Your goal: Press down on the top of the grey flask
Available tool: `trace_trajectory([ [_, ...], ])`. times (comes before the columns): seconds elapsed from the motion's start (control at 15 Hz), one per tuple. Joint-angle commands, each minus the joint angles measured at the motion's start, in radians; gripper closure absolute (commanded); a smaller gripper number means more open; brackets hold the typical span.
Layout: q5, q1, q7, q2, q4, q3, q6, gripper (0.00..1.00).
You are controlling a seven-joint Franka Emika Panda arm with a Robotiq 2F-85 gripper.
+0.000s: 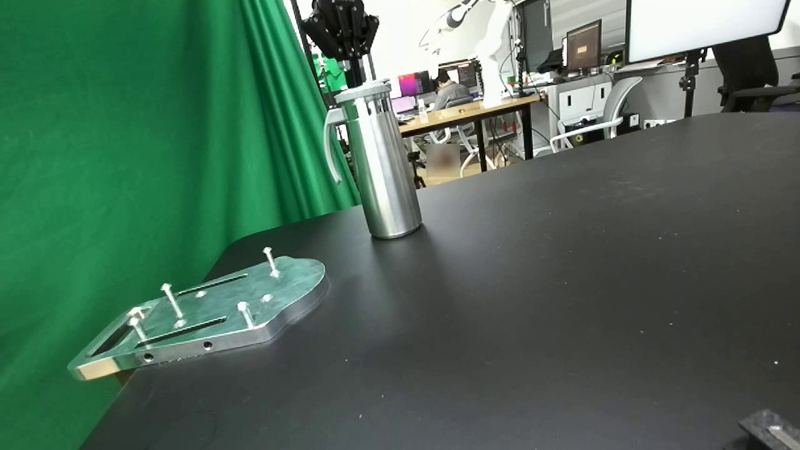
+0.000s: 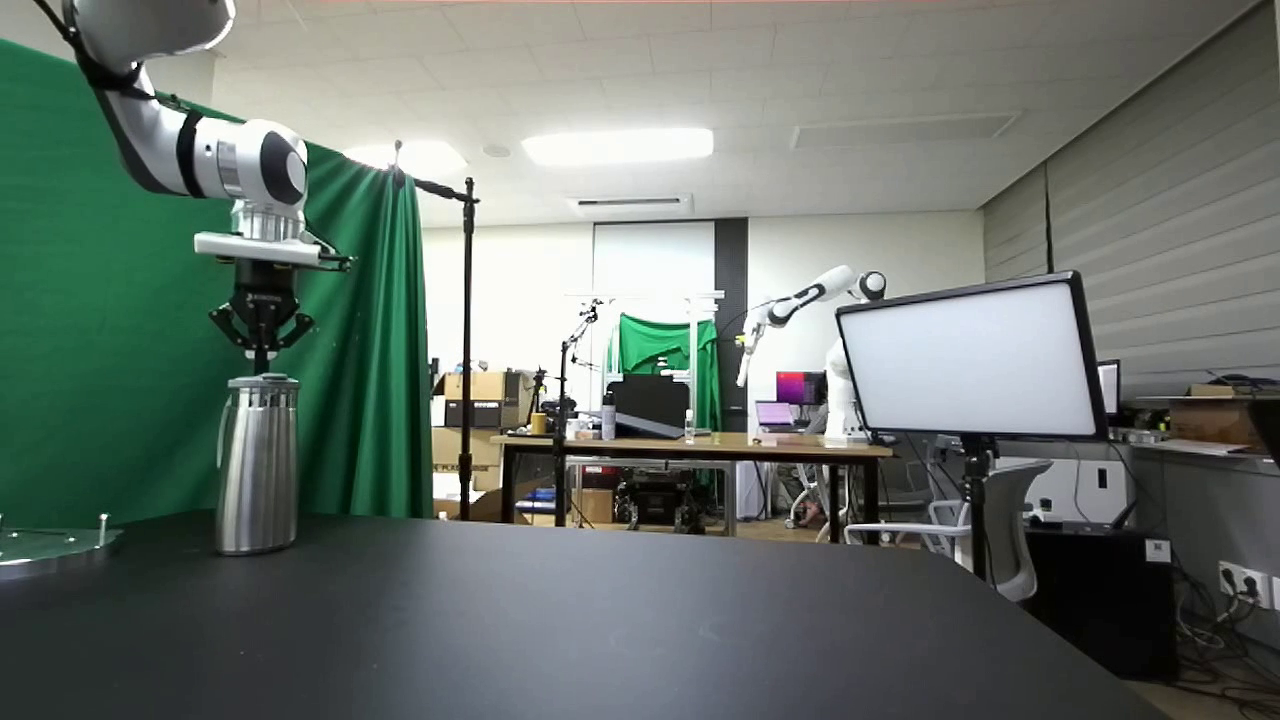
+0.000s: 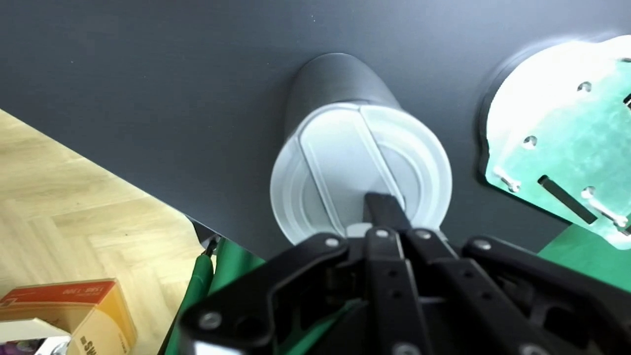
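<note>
The grey flask [image 1: 389, 169] stands upright on the black table, a tall shiny metal cylinder with a matte grey cap and a handle. It also shows in an exterior view [image 2: 258, 480] at the left. In the wrist view its round cap [image 3: 340, 162] is seen from above. My gripper [image 3: 387, 204] is shut, with its fingertips together and nothing between them. It points straight down over the cap, and the tips look to touch the cap's top, off its middle. The gripper also shows in both exterior views [image 1: 355, 75] [image 2: 261, 362]. The gripper hides part of the cap in the wrist view.
A green-tinted board with upright pegs [image 1: 219, 306] lies beside the flask near the table edge, also in the wrist view [image 3: 567, 148]. The black table [image 1: 531, 300] extends away from the flask. A green curtain [image 1: 125, 156] hangs behind. A cardboard box [image 3: 106, 315] sits on the floor.
</note>
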Motion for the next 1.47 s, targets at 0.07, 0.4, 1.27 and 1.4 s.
trace_trajectory([
  [0.07, -0.007, 0.012, -0.004, 0.036, 0.047, -0.007, -0.002, 1.0],
  [0.4, -0.012, 0.014, -0.019, 0.05, 0.072, -0.01, -0.063, 1.0],
  [1.27, -0.091, 0.069, -0.055, 0.17, 0.285, -0.033, -0.334, 1.0],
  [1.4, -0.088, 0.076, -0.053, 0.19, 0.321, -0.034, -0.33, 1.0],
])
